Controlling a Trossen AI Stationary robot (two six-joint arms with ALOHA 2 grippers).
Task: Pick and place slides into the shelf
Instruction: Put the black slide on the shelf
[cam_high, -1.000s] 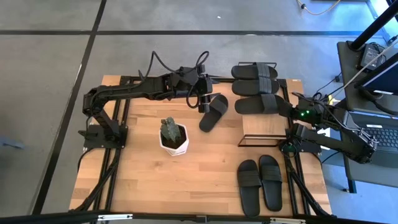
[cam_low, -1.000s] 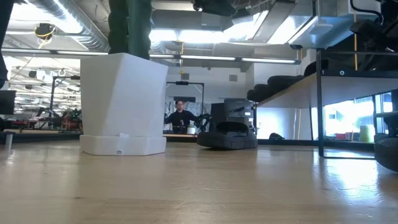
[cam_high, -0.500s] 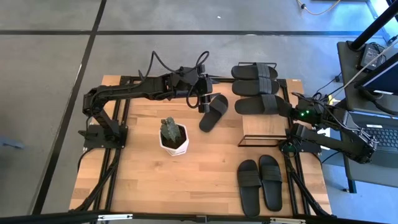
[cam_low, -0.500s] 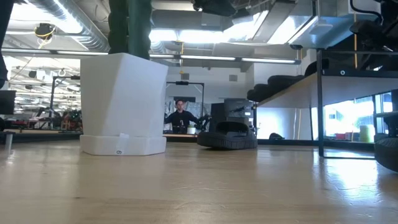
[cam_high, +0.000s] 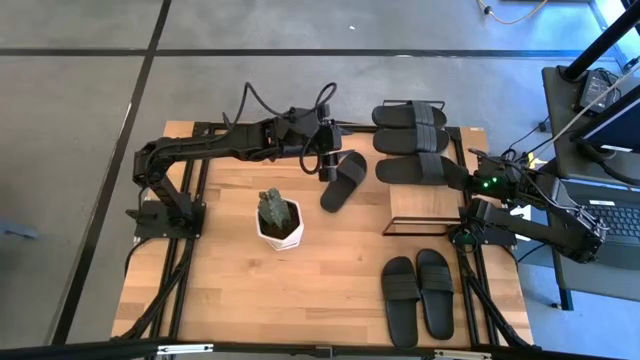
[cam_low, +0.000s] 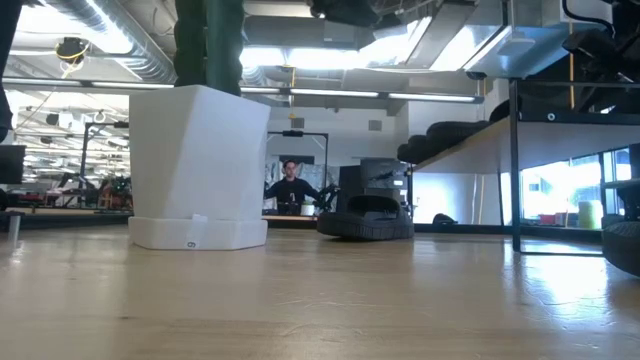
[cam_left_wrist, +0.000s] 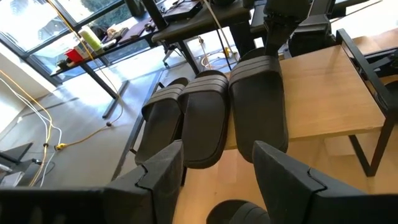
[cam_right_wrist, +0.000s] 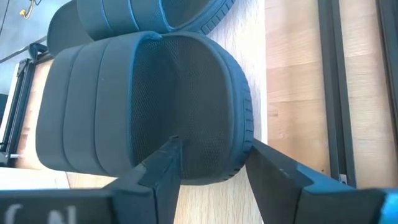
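Note:
Three black slides (cam_high: 410, 140) lie side by side on the shelf (cam_high: 425, 203) at the far right. My right gripper (cam_high: 458, 177) stands open at the toe end of the nearest one (cam_right_wrist: 155, 93), one finger over its footbed and one past its rim. Another slide (cam_high: 343, 181) lies on the table left of the shelf. My left gripper (cam_high: 327, 163) hovers open well above that slide's far end, facing the shelf (cam_left_wrist: 336, 93). Two more slides (cam_high: 418, 295) lie on the table near the front right. My right gripper has its fingers (cam_right_wrist: 166, 163) on either side of the toe end (cam_right_wrist: 205, 168) of the shelf's nearest slide, coming slanted down from the table's right. I cannot tell whether they touch it. The slide lies flat on the shelf board.
A white pot (cam_high: 279, 224) with a cactus stands left of centre, close to the slide by the left gripper. A desk with a laptop (cam_high: 610, 215) stands beyond the right edge. Bare wood spreads across the table's front left.

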